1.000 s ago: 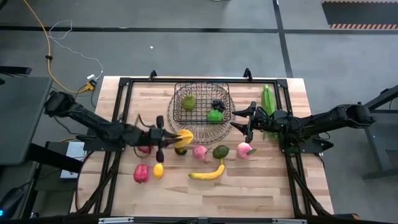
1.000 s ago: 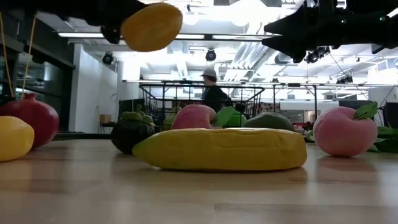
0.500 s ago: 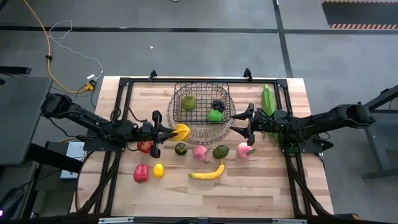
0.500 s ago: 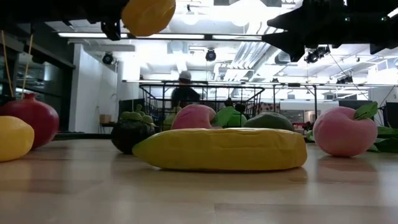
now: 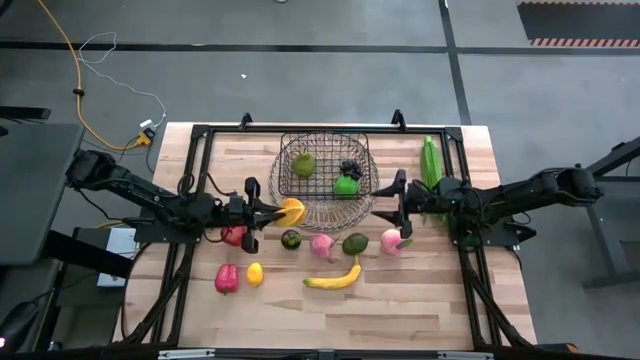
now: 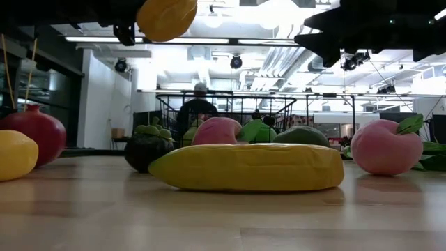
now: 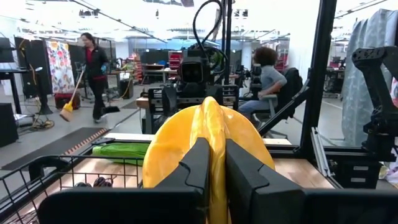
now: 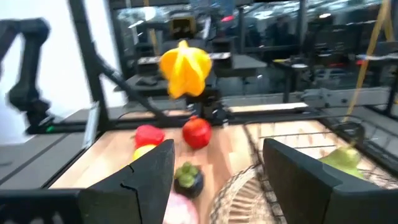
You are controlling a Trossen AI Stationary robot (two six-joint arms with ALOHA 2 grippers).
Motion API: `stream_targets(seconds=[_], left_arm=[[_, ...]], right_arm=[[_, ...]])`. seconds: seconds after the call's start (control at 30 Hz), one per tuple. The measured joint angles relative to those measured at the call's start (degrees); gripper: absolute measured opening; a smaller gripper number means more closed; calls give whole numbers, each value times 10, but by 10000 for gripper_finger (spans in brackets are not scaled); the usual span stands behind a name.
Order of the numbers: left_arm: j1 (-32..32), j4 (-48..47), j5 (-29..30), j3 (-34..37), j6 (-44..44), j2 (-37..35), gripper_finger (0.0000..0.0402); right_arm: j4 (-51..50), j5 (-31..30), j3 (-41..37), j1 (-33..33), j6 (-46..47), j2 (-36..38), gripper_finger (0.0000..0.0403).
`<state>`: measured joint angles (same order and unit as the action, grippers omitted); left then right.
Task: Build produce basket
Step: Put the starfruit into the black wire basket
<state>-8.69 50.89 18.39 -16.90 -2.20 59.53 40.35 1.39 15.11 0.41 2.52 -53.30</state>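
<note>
The left gripper (image 5: 268,212) is clamped on the yellow starfruit (image 5: 291,211), lifted off the table (image 5: 420,300) just beside the basket's (image 5: 325,168) near-left rim. The right gripper (image 5: 401,200) hangs with its fingers spread and empty at the basket's right side, near a pink peach (image 5: 392,241). A pear (image 5: 303,164), grapes (image 5: 350,167) and a green apple (image 5: 346,185) lie in the basket; the banana (image 5: 335,278), avocado (image 5: 355,243) and lemon (image 5: 255,273) lie on the table.

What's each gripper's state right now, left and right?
Left gripper: shut on the starfruit, held up beside the basket.
Right gripper: open, holding nothing, on the basket's other side.
</note>
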Motion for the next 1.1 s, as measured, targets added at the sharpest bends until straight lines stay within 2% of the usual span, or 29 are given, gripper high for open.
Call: stream_targets(seconds=[0.27,0.4,0.53,0.67,0.77,0.87,1.03,1.1], left_arm=[[0,0,9,0,2,0,17],[1,-28,114,-32,50,6,17],[33,-148,150,-108,39,22,17],[94,-353,153,-219,57,56,17],[141,-480,150,-296,66,97,17],[183,-557,130,-345,66,142,17],[240,-579,40,-367,81,209,17],[259,-580,23,-367,87,235,17]], right_arm=[[-15,6,0,0,-19,0,236],[-4,6,0,0,-20,0,236],[1,6,0,0,-20,0,236],[1,6,0,0,-15,0,236],[1,6,0,0,-15,0,236],[1,6,0,0,-15,0,236],[0,6,0,0,-24,0,236],[0,6,0,0,-25,0,236]])
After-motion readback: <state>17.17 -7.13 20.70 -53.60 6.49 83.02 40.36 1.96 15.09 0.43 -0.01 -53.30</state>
